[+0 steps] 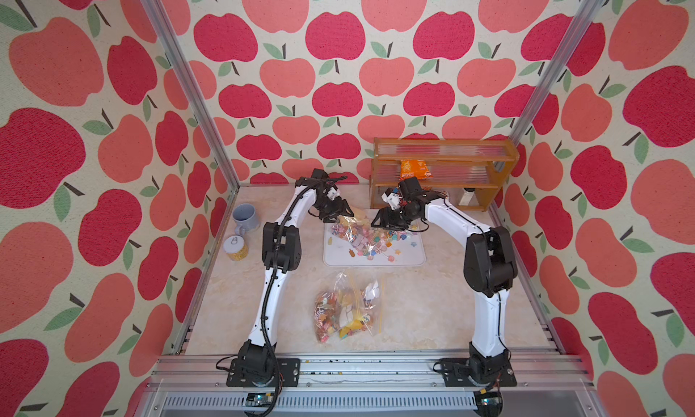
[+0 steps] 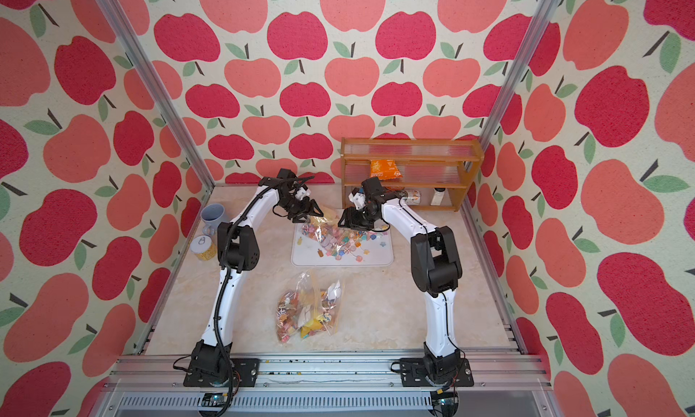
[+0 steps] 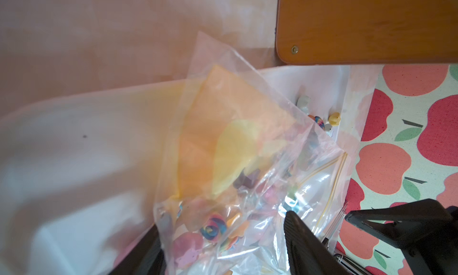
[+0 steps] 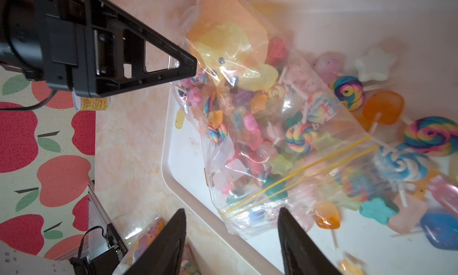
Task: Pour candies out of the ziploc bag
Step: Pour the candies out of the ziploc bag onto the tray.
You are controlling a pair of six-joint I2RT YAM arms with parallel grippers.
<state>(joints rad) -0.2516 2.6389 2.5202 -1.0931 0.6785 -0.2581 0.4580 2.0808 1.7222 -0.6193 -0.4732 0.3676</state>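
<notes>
Marble tabletop (image 1: 432, 302), white tray (image 1: 411, 260): some candies (image 4: 431, 136) are out, but many sit inside the ziploc bag (image 4: 272, 127). My left gripper (image 3: 223, 224) and right gripper (image 4: 232, 209) are spread, pinching nothing.

Clear ziploc bag (image 4: 272, 127) lies on white tray (image 4: 183, 147), multicoloured candies (image 4: 432, 134) inside and scattered beside
</notes>
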